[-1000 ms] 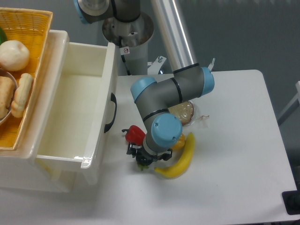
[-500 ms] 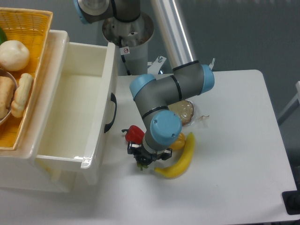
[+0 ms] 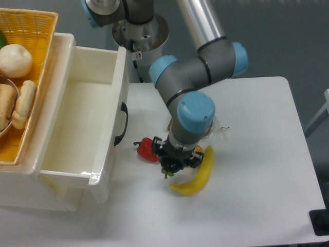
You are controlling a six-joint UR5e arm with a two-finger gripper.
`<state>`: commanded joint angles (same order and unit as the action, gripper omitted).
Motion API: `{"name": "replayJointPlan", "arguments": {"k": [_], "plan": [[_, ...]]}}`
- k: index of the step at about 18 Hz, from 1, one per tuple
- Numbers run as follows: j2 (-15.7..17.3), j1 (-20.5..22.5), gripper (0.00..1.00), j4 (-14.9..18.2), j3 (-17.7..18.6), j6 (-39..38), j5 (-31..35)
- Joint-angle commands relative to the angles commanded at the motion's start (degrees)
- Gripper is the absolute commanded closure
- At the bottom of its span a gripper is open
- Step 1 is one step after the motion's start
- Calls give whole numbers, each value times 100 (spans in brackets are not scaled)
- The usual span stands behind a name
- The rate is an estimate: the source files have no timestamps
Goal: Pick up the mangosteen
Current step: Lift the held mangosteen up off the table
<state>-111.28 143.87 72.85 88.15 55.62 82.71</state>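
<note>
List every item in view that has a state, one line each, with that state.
pincer: raised off the table, shut on the mangosteen
mangosteen: held in the pincer, dark, stem hanging down
drawer: pulled open, nothing visible inside
banana: lying flat on the table
red pepper: lying on the table
basket: holding food

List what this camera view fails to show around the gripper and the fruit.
- Gripper: jaws under the wrist; open or shut unclear.
- Mangosteen: a dark blob with green bits; grasp unclear.
- Yellow pepper: mostly behind the arm.
- Wicker basket: cut off by the left edge.
</note>
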Motion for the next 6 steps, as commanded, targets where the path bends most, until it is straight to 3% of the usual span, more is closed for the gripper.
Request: {"name": "replayJointPlan", "arguments": {"k": [2, 6], "plan": [[158, 114, 64, 272, 44, 334, 17], [255, 212, 64, 317, 62, 459, 18]]}}
